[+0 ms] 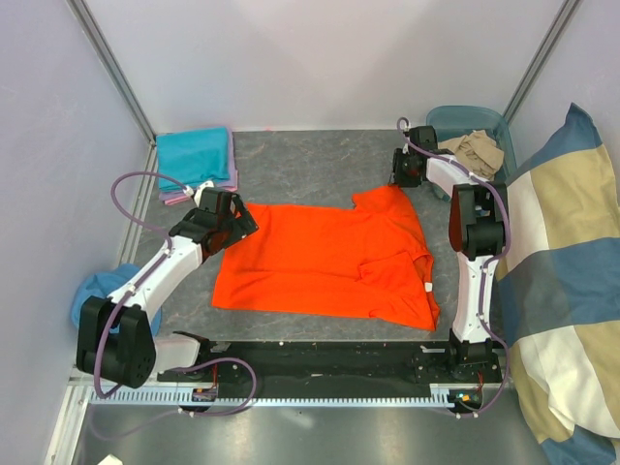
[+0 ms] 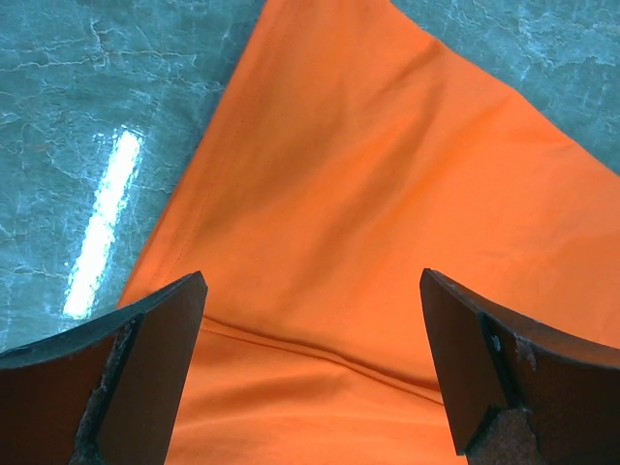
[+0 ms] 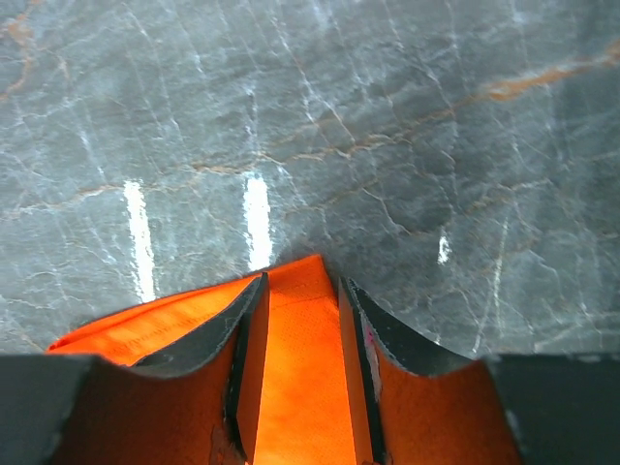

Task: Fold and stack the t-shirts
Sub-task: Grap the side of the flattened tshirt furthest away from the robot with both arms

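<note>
1. Lying flat mid-table, the orange t-shirt (image 1: 320, 262) is not yet folded.
2. Left gripper (image 1: 239, 220) hovers, fingers spread wide, at its far-left corner; right gripper (image 3: 300, 329) is closing on the far-right edge.
3. Farthest back, a teal shirt (image 1: 194, 155) lies folded; a beige shirt (image 1: 473, 148) waits in a bin (image 1: 441, 118).

Blue-and-beige blocked cushion (image 1: 572, 281): runs off the right edge.
Pink-lilac folded tee (image 1: 172, 198): mostly under the teal tee (image 1: 197, 155).
White tag (image 1: 427, 288) on bright orange tee (image 1: 329, 257): too small to read.

Pale lilac walls (image 1: 320, 58) enclose a grey marbled table (image 1: 320, 160) with glossy light streaks (image 3: 257, 218); a blue-and-beige cushion (image 1: 567, 271) lies at right.
</note>
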Motion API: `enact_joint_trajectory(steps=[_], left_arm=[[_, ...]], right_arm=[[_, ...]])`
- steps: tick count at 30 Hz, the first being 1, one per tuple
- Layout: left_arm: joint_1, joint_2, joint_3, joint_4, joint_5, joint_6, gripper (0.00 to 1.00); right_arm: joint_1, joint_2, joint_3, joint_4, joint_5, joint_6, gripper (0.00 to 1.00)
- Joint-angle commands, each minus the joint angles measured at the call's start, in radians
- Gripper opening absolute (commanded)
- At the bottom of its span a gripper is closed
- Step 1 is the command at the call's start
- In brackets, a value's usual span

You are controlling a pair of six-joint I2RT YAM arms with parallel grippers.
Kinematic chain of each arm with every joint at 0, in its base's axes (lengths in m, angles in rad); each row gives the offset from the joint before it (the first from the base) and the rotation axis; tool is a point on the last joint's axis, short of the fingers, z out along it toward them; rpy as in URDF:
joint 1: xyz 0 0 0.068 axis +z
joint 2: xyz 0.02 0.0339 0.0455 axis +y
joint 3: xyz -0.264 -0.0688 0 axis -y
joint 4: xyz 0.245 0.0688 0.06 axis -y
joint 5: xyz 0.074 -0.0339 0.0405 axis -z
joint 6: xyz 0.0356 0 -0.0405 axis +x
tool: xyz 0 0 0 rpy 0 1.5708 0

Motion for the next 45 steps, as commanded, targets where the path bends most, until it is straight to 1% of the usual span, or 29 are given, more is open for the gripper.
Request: enact_joint_trajectory(steps=[1, 5, 6, 7, 9, 10, 11, 12, 16, 24, 26, 27, 28, 31, 32, 39, 45], left_arm=[[0.019, 0.035, 0.034, 0.049, 0.004, 0.042, 1.00], [0.027, 0.067, 0.052, 0.052, 0.004, 0.048, 1.00], [0.027, 0.076, 0.054, 0.054, 0.004, 0.049, 1.00], [0.030, 0.079, 0.057, 0.055, 0.004, 0.051, 1.00], [0.034, 0.084, 0.060, 0.055, 0.006, 0.051, 1.00], [0.039, 0.090, 0.061, 0.058, 0.006, 0.051, 1.00], [0.041, 0.090, 0.063, 0.058, 0.006, 0.052, 1.00], [0.041, 0.095, 0.064, 0.060, 0.008, 0.051, 1.00], [0.066, 0.130, 0.092, 0.066, 0.023, 0.066, 1.00], [0.103, 0.343, 0.293, 0.039, 0.005, 0.121, 0.99], [0.105, 0.387, 0.350, 0.039, -0.012, 0.128, 0.94], [0.103, 0.429, 0.365, 0.039, -0.022, 0.134, 0.90], [0.105, 0.452, 0.400, 0.039, -0.040, 0.143, 0.80], [0.103, 0.513, 0.443, 0.039, -0.063, 0.158, 0.67], [0.105, 0.524, 0.448, 0.039, -0.066, 0.161, 0.65], [0.108, 0.616, 0.475, 0.040, -0.115, 0.172, 0.64], [0.108, 0.674, 0.528, 0.054, -0.114, 0.184, 0.64]], right_arm=[[0.011, 0.069, 0.014, -0.013, -0.079, 0.014, 0.42], [0.013, 0.086, 0.017, -0.023, -0.091, 0.009, 0.38], [0.011, 0.087, 0.016, -0.023, -0.092, 0.008, 0.36], [0.013, 0.089, 0.017, -0.026, -0.097, 0.006, 0.29], [0.013, 0.097, 0.017, -0.027, -0.105, 0.006, 0.20], [0.011, 0.098, 0.017, -0.030, -0.108, 0.003, 0.09], [0.013, 0.100, 0.017, -0.030, -0.106, 0.004, 0.03], [0.011, 0.100, 0.016, -0.030, -0.106, 0.004, 0.00], [0.011, 0.090, 0.010, -0.030, -0.114, 0.004, 0.00], [0.011, 0.080, 0.008, -0.029, -0.117, 0.003, 0.00], [0.011, 0.081, 0.008, -0.029, -0.119, 0.004, 0.00], [0.011, 0.081, 0.008, -0.027, -0.122, 0.004, 0.00], [0.013, 0.081, 0.007, -0.029, -0.122, 0.004, 0.00], [0.011, 0.081, 0.008, -0.027, -0.119, 0.003, 0.00], [0.013, 0.080, 0.008, -0.027, -0.117, 0.001, 0.00], [0.011, 0.077, 0.010, -0.027, -0.115, 0.001, 0.00], [0.013, 0.080, 0.010, -0.027, -0.115, 0.000, 0.00]])
